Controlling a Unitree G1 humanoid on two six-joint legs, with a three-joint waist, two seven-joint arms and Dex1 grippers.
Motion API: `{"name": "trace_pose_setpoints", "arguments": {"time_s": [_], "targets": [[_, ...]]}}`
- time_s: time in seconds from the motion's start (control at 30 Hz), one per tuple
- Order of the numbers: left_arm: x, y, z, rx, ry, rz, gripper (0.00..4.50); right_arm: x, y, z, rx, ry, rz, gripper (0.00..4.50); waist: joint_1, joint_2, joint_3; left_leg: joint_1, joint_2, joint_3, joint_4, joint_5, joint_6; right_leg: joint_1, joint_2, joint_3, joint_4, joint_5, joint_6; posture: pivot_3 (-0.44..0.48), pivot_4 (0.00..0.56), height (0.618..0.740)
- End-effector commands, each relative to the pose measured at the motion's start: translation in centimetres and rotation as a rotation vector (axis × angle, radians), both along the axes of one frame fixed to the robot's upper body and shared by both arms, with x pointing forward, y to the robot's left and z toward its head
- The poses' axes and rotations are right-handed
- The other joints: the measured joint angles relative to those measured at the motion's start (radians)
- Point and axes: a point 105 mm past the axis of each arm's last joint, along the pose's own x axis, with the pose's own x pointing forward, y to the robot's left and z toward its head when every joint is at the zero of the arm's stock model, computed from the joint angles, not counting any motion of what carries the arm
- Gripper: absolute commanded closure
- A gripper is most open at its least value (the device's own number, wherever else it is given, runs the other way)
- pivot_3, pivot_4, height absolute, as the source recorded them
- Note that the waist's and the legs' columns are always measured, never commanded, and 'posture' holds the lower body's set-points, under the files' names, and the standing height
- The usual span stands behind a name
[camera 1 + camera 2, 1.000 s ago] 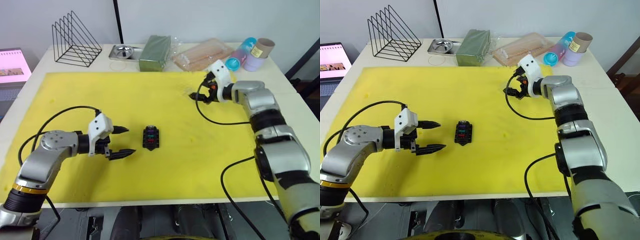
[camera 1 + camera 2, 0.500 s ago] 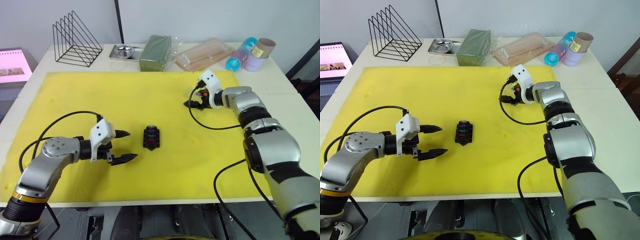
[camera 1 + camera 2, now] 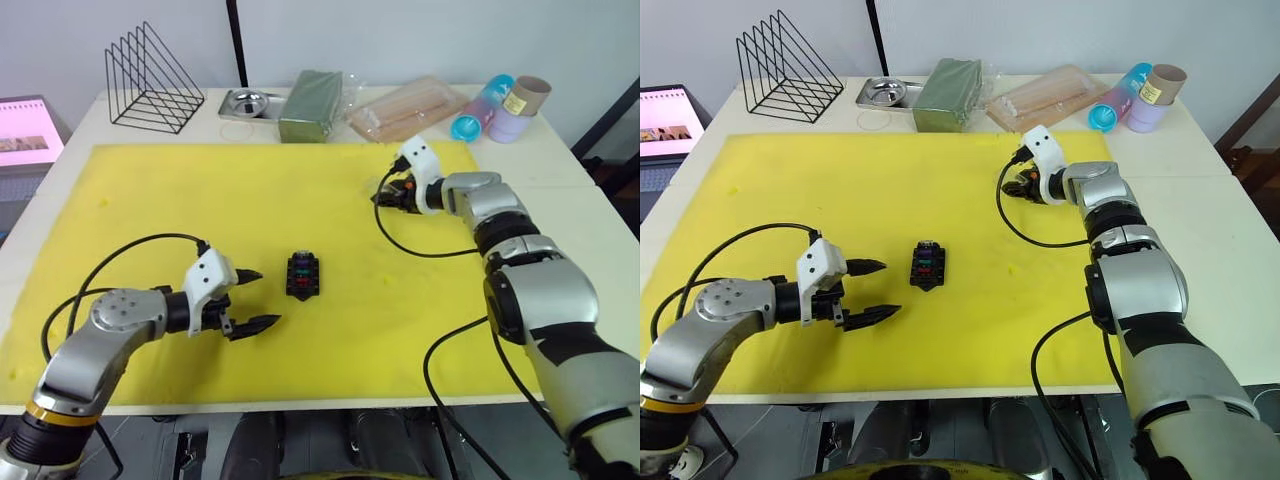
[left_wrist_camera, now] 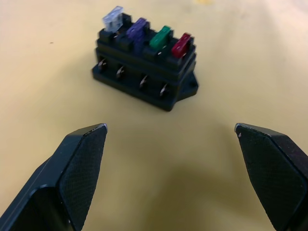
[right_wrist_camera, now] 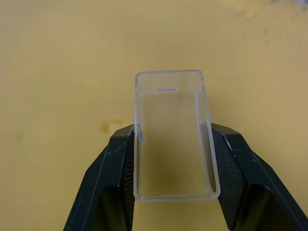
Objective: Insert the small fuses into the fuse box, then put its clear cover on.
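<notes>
Right wrist view: the small transparent rectangular plastic cover [image 5: 172, 135] is clamped between the right gripper [image 5: 173, 163] fingers. The left gripper [image 3: 248, 299], spread wide, has been brought nearer the black rectangular plastic fuse box [image 3: 302, 274], where four small coloured fuses [image 4: 148, 34] are seated.

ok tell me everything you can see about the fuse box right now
The fuse box is a small black plastic block with ribbed sides, a row of metal terminals along one face and a mounting tab at one end. Four fuses stand in a row in its top slots: clear, purple, green and red. It sits flat on the yellow mat, near the middle, uncovered. The left gripper is open beside it, not touching.
</notes>
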Motion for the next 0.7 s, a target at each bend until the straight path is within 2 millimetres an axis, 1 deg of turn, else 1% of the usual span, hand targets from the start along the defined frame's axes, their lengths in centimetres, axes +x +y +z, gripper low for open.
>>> {"name": "trace_pose_setpoints", "arguments": {"time_s": [0.03,0.07,0.17,0.23,0.27,0.3,0.37,0.4,0.47,0.53,0.63,0.7], "targets": [[-0.3,-1.0,0.6,-0.027,-0.01,0.033,0.0,-0.2,0.9,3.2,0.041,-0.109,0.044,2.7,0.001,0.0,0.0,0.0,0.0,0.0,0.0,0.0,0.0,0.0,0.0,0.0,0.0,0.0,0.0,0.0,0.15,0.74],[-0.4,-1.5,0.4,-0.032,-0.004,0.055,0.0,-1.0,1.2,3.4,0.052,-0.123,0.065,2.7,0.002,0.0,0.0,0.0,0.0,-0.001,0.0,0.0,0.0,0.0,0.0,0.0,0.0,0.0,0.0,0.0,0.15,0.74],[-0.3,-2.6,-0.5,-0.02,-0.002,0.155,0.0,-6.1,3.0,4.0,0.083,-0.151,0.157,2.7,0.015,0.0,-0.001,-0.001,0.0,-0.004,-0.001,0.0,0.0,0.001,-0.001,-0.001,0.0,0.0,0.0,0.0,0.15,0.74],[-0.8,-3.2,-1.0,-0.022,0.018,0.165,0.0,-9.3,3.4,4.1,0.081,-0.151,0.177,2.7,0.023,0.001,-0.001,-0.004,-0.001,-0.004,0.0,0.0,0.0,-0.002,-0.002,-0.001,0.0,0.0,0.0,0.0,0.15,0.74],[-0.9,-3.4,-1.3,-0.014,0.02,0.182,0.0,-10.5,3.5,4.1,0.083,-0.142,0.183,2.7,0.025,0.001,-0.001,-0.004,-0.001,-0.003,0.001,0.0,0.0,-0.003,-0.002,-0.001,0.001,0.0,0.0,0.0,0.15,0.74],[-0.9,-3.5,-1.5,-0.007,0.019,0.195,0.0,-11.3,3.7,4.2,0.085,-0.133,0.183,2.7,0.026,0.002,-0.001,-0.004,-0.001,-0.003,0.001,0.0,0.0,-0.003,-0.002,-0.001,0.001,0.0,0.001,0.0,0.15,0.74],[-0.6,-3.7,-1.8,-0.002,0.018,0.239,0.0,-12.6,3.7,4.4,0.084,-0.127,0.176,2.7,0.026,0.002,-0.001,-0.003,0.0,-0.002,0.003,0.0,0.0,-0.002,-0.002,0.0,0.003,0.0,0.0,0.0,0.15,0.74],[-0.1,-3.8,-2.1,-0.005,0.013,0.282,0.0,-13.2,3.7,4.6,0.08,-0.128,0.169,2.7,0.026,0.002,-0.001,-0.001,0.0,-0.002,0.003,0.0,0.0,0.0,-0.001,-0.001,0.002,0.0,0.0,0.0,0.15,0.74],[0.2,-4.3,-2.5,-0.011,0.023,0.311,0.0,-14.0,3.8,4.9,0.077,-0.131,0.158,2.7,0.03,0.002,-0.001,0.006,0.0,-0.002,0.003,0.0,0.0,0.008,0.0,-0.001,0.0,0.0,0.0,0.0,0.15,0.74],[0.5,-4.6,-2.6,-0.018,0.019,0.338,0.0,-14.4,4.0,5.1,0.083,-0.131,0.149,2.7,0.032,0.001,-0.001,0.007,-0.001,-0.002,0.003,0.0,0.0,0.01,0.0,-0.002,-0.001,0.0,-0.001,0.0,0.15,0.74],[0.7,-5.6,-3.2,-0.018,0.034,0.332,0.0,-14.7,4.1,5.4,0.088,-0.128,0.133,2.7,0.034,0.001,-0.001,0.007,-0.002,-0.001,0.003,0.0,0.0,0.01,0.0,-0.001,-0.001,0.0,-0.001,0.0,0.15,0.74],[1.3,-6.8,-3.7,-0.017,0.03,0.362,0.0,-15.0,4.0,5.4,0.077,-0.13,0.127,2.7,0.036,0.002,-0.002,0.007,-0.002,-0.001,0.003,0.0,0.0,0.01,0.0,-0.001,-0.001,0.0,-0.001,0.0,0.15,0.74]]}}
